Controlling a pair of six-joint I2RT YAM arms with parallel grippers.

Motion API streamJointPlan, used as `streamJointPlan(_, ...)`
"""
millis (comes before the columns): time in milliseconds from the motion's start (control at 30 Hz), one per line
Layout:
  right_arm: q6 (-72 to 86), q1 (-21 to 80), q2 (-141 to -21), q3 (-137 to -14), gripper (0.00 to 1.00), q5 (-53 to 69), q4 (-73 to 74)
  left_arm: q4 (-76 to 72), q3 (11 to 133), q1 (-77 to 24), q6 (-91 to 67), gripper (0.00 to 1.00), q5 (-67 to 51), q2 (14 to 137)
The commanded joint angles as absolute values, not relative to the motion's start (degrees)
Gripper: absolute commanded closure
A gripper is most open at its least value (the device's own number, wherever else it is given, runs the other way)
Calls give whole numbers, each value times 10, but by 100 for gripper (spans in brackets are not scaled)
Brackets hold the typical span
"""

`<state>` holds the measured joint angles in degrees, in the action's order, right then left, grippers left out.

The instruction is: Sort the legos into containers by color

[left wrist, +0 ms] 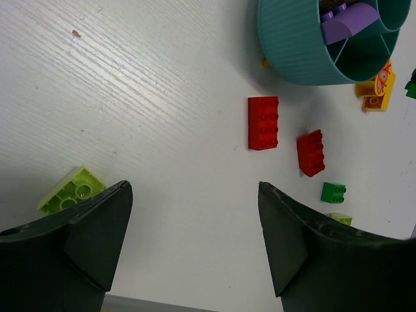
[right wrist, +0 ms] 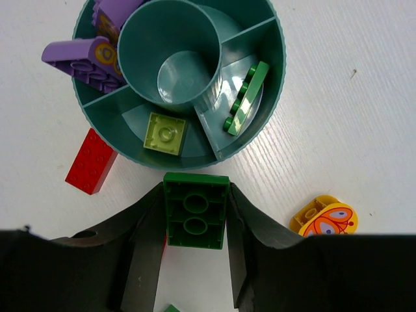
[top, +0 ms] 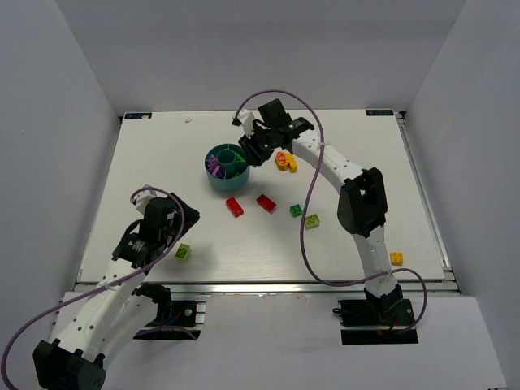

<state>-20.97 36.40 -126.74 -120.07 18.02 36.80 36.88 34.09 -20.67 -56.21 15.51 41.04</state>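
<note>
The right gripper has its jaws closed on a dark green plastic brick. They pinch it by its 2 long sides, with the hollow underside and its 2 round tubes facing the wrist camera. The brick sits just outside the rim of the round teal plastic bowl, which stands at the far middle of the white tabletop. In the top view this gripper is at the bowl's right edge.

Inner walls divide the bowl around a tall central ring. 1 compartment holds heaped purple curved pieces, 1 of them with an orange print. The next holds a single lime green square brick lying flat. The compartment beside that holds a dark green flat plate standing on edge.

On the tabletop nearer than the bowl lie a red brick and a second red brick. To their right are a small dark green brick and a lime green brick. Yellow-orange printed pieces lie just right of the bowl, and an orange brick lies at the near right.

The left gripper is over the near left of the tabletop, its jaws spread wide with nothing between them. An upturned lime green brick lies just beside 1 finger.
</note>
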Motion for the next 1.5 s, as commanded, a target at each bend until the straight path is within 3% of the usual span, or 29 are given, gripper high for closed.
streamJointPlan(0,-193,366,-1232,-1192,100,191,324,371,336,-202,-561,13,160,406)
streamJointPlan(600,-47,356,-1208,-1117,100,186,75,381,352,-202,-557,13,156,424)
streamJointPlan(1200,102,341,-1290,-1136,100,186,13,413,376,-202,-557,13,163,439)
streamJointPlan(1467,122,341,-1308,-1137,89,202,6,417,379,-202,-560,13,163,438)
